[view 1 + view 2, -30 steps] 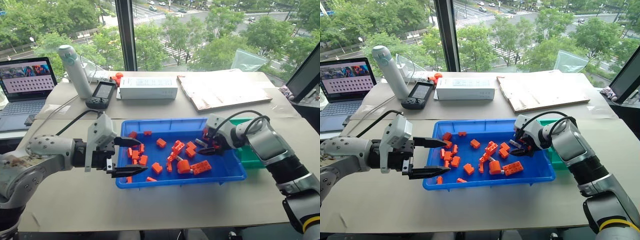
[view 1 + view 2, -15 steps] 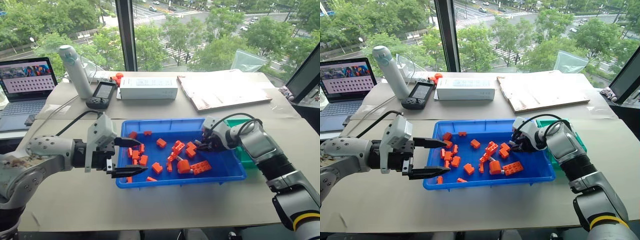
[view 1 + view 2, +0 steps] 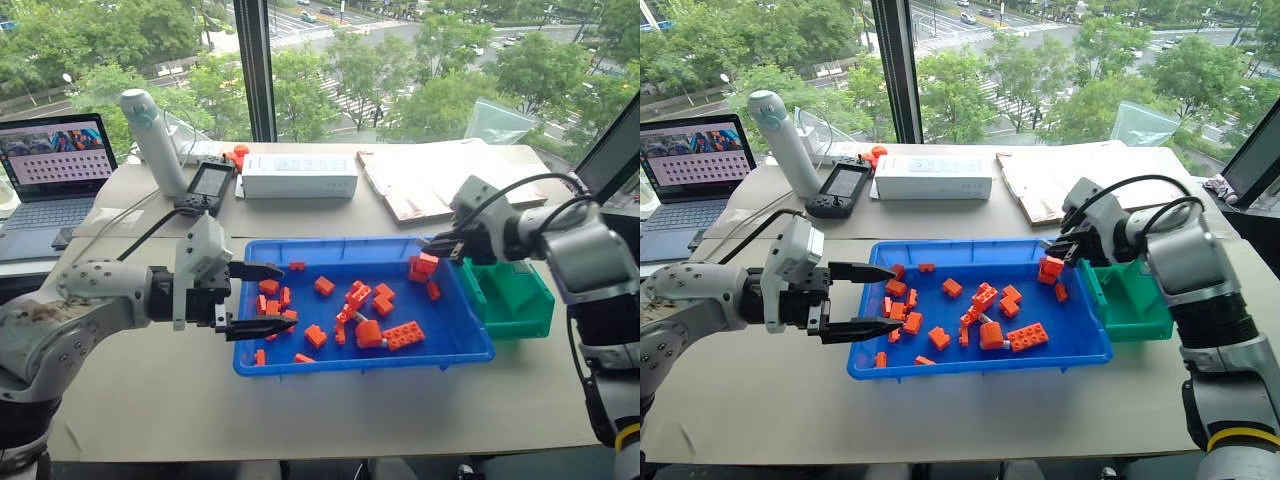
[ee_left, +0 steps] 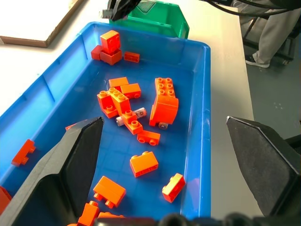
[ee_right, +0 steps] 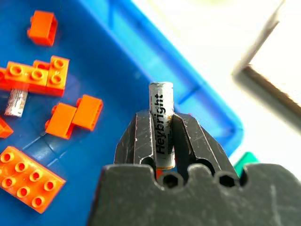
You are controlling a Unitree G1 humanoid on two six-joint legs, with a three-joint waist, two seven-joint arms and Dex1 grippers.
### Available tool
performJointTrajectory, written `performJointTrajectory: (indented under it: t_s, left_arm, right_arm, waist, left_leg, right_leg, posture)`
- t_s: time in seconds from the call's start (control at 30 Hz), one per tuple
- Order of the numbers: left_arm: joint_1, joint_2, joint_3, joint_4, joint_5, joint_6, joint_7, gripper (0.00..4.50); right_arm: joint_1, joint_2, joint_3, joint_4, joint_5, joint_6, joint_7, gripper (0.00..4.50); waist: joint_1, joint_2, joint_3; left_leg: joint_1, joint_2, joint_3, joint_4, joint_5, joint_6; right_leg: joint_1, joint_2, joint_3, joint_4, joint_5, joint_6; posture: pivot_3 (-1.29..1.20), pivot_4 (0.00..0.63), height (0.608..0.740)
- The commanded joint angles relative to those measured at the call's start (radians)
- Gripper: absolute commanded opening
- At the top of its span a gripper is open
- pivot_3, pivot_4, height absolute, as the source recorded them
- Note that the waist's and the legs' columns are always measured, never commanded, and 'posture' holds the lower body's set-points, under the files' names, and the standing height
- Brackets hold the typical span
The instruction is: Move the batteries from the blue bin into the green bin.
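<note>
Above the blue bin's far right corner, the right gripper is clamped on a silvery battery that sticks out past its fingertips. Just beside that corner stands the green bin. Over the blue bin's left rim the left gripper hovers, fingers spread apart. Another battery lies among orange bricks inside the blue bin.

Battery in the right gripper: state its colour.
Silvery-grey battery with black lettering, clearest in the right wrist view.
</note>
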Motion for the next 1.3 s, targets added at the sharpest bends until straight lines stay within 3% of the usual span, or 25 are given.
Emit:
performJointTrajectory:
  t_s: [0.03, 0.13, 0.27, 0.3, 0.5, 0.77, 1.1, 1.3]
  left_arm:
    - [-0.040, -0.018, -0.020, 0.016, 0.024, -0.029, -0.025, 4.50]
    - [-0.056, -0.029, -0.038, 0.035, 0.041, -0.037, -0.044, 4.50]
    - [-0.061, -0.028, -0.041, 0.045, 0.054, -0.041, -0.063, 4.50]
    - [-0.061, -0.028, -0.041, 0.046, 0.056, -0.041, -0.067, 4.50]
    - [-0.048, -0.016, -0.028, 0.040, 0.063, -0.033, -0.081, 4.50]
    - [-0.028, 0.005, -0.023, 0.018, 0.058, -0.022, -0.083, 4.50]
    - [0.014, 0.044, 0.016, -0.016, 0.037, -0.001, -0.074, 4.50]
    - [0.052, 0.065, 0.043, -0.051, 0.023, 0.013, -0.069, 4.50]
  right_arm:
    - [0.053, -0.083, -0.062, -0.019, 0.018, 0.030, 0.007, 0.22]
    - [0.132, -0.140, -0.056, -0.007, -0.020, 0.000, -0.022, 0.22]
    - [0.185, -0.114, -0.064, -0.052, 0.008, 0.026, -0.048, 0.22]
    - [0.190, -0.114, -0.059, -0.057, 0.005, 0.022, -0.054, 1.23]
    - [0.150, -0.120, -0.047, -0.092, 0.022, -0.026, -0.029, 3.16]
    - [0.174, -0.037, 0.035, -0.355, 0.232, -0.140, 0.210, 3.16]
    - [0.159, 0.148, 0.252, -0.325, 0.144, -0.295, 0.203, 3.16]
    - [0.165, 0.195, 0.316, -0.263, 0.080, -0.386, 0.208, 3.16]
  waist:
    - [-0.005, 0.000, 0.000]
    - [-0.011, -0.001, 0.000]
    - [-0.021, 0.000, 0.000]
    - [-0.024, 0.000, 0.000]
    - [-0.024, 0.000, 0.000]
    - [-0.024, 0.000, 0.000]
    - [-0.016, -0.002, 0.001]
    - [-0.012, -0.002, 0.001]
  left_leg:
    - [0.000, 0.000, 0.000, 0.000, 0.000, 0.000]
    - [0.000, 0.001, 0.000, 0.000, 0.000, 0.000]
    - [0.000, 0.000, 0.001, 0.000, 0.000, 0.001]
    - [0.000, 0.000, 0.001, 0.000, 0.000, 0.001]
    - [0.001, 0.000, 0.001, 0.002, 0.000, 0.001]
    - [0.001, 0.001, 0.000, 0.001, 0.000, 0.001]
    - [0.001, 0.000, -0.001, 0.003, 0.000, 0.000]
    - [0.001, 0.001, -0.001, 0.003, 0.000, 0.000]
  right_leg:
    - [0.000, 0.000, 0.000, 0.000, 0.000, -0.001]
    - [0.002, 0.000, 0.000, 0.000, 0.000, 0.000]
    - [0.003, 0.001, 0.003, 0.004, 0.002, 0.004]
    - [0.002, 0.001, 0.004, 0.005, 0.002, 0.004]
    - [0.001, 0.001, 0.005, 0.010, 0.000, 0.004]
    - [0.002, 0.001, 0.004, 0.010, -0.001, 0.004]
    - [-0.002, 0.001, 0.003, 0.010, -0.002, 0.004]
    - [-0.003, 0.001, 0.002, 0.011, -0.002, 0.004]
  posture:
    - [0.00, 0.150, 0.740]
    - [0.00, 0.150, 0.740]
    - [0.00, 0.150, 0.740]
    - [0.00, 0.150, 0.740]
    - [0.00, 0.150, 0.740]
    - [0.00, 0.150, 0.740]
    - [0.00, 0.150, 0.740]
    - [0.00, 0.150, 0.740]
